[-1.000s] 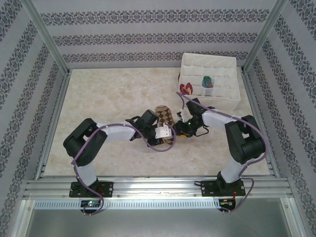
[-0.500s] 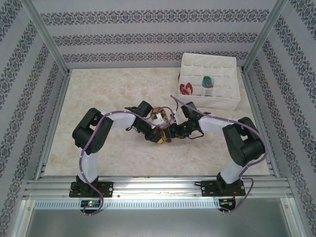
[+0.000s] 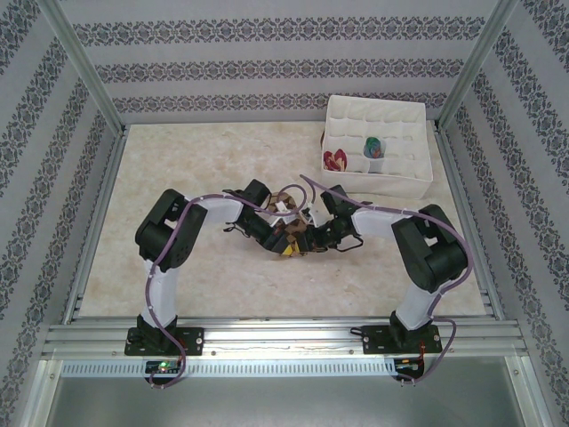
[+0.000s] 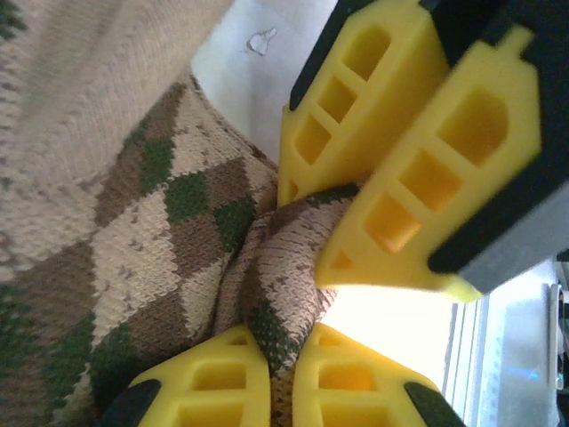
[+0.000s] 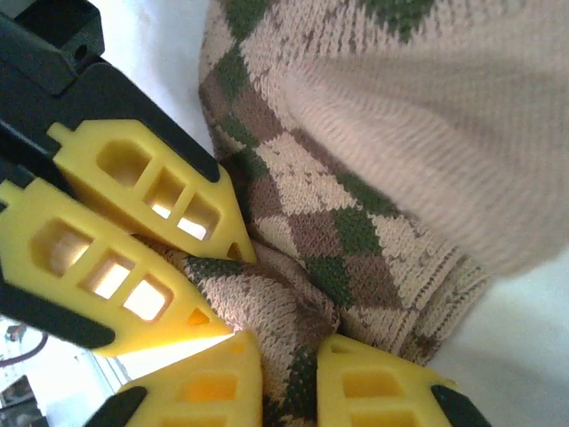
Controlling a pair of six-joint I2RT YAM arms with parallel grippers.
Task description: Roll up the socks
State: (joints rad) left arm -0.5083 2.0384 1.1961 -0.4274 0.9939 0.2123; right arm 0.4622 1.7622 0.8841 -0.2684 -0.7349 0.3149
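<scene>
Top external view: both grippers pinch one argyle sock

The brown-tan argyle sock [image 3: 289, 236] lies bunched in the middle of the marble-look table [image 3: 178, 169], between the two wrists. In the left wrist view, the left gripper [image 4: 280, 360] has its jaws narrowed onto a fold of the knit. The right gripper [image 5: 286, 356] nips the same fold just beside it. A striped sock [image 3: 374, 147] and a peach-and-red sock [image 3: 335, 160] sit in the white divided box [image 3: 418, 182].

Marbled table [image 3: 178, 160] bears an argyle sock [image 4: 178, 196] and white box [image 3: 400, 187].
</scene>
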